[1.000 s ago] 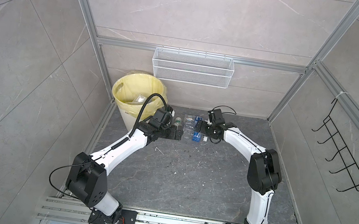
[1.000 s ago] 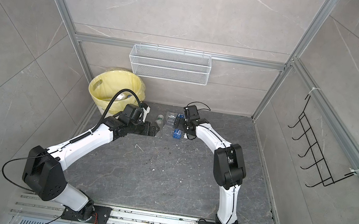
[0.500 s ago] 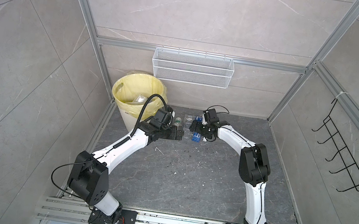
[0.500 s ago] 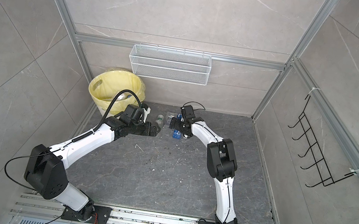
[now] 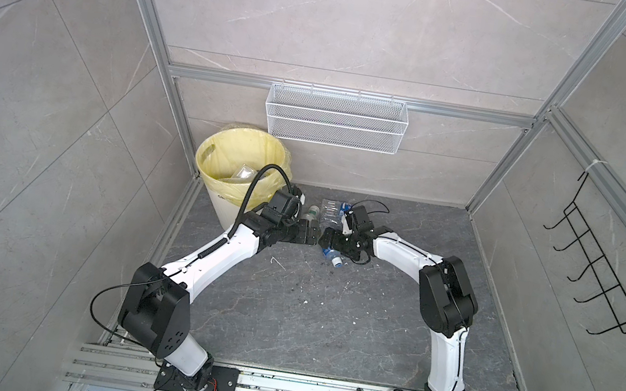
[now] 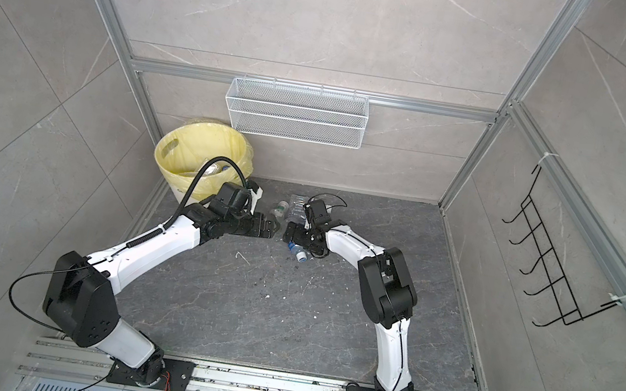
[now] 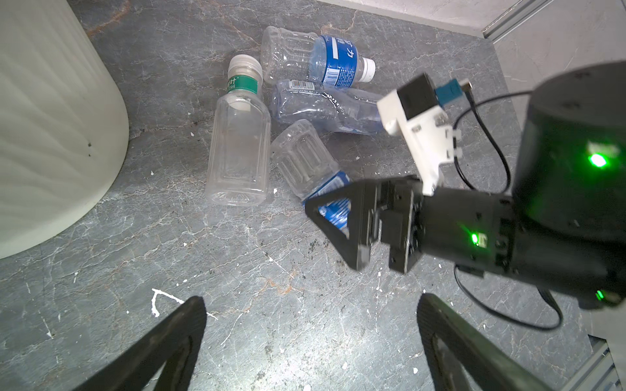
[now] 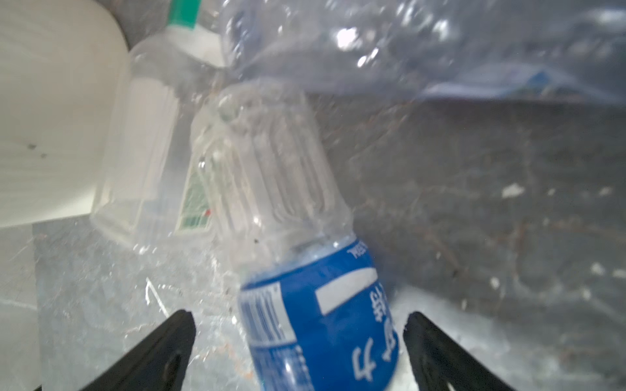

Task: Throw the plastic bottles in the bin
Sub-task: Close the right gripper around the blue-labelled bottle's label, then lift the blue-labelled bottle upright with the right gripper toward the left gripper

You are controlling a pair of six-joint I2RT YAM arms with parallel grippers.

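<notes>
L gripper [image 7: 311, 304]: jaws wide, empty, over bare floor [image 7: 271, 338].
R gripper [image 8: 299, 320]: jaws wide, astride blue-label bottle [image 8: 271, 176], not clamped.
Other bottles: lying clustered; green-band bottle [image 7: 237, 152] nearest bin [image 7: 50, 118].
Bin: back-left corner.

A white wire mesh basket [image 5: 335, 118] hangs from a horizontal aluminium rail [image 5: 462, 112] on the back wall [image 5: 350, 21], which is clad in large grey marbled tiles. Below the basket spreads a dark grey stone-look floor [image 5: 325, 324], flecked with white specks. Right of the basket, a black wire hook rack [image 5: 610, 274] is tied to the tiled side wall. Slanted aluminium posts [image 5: 141, 11] rise on either side of the basket. The light is soft and even.
</notes>
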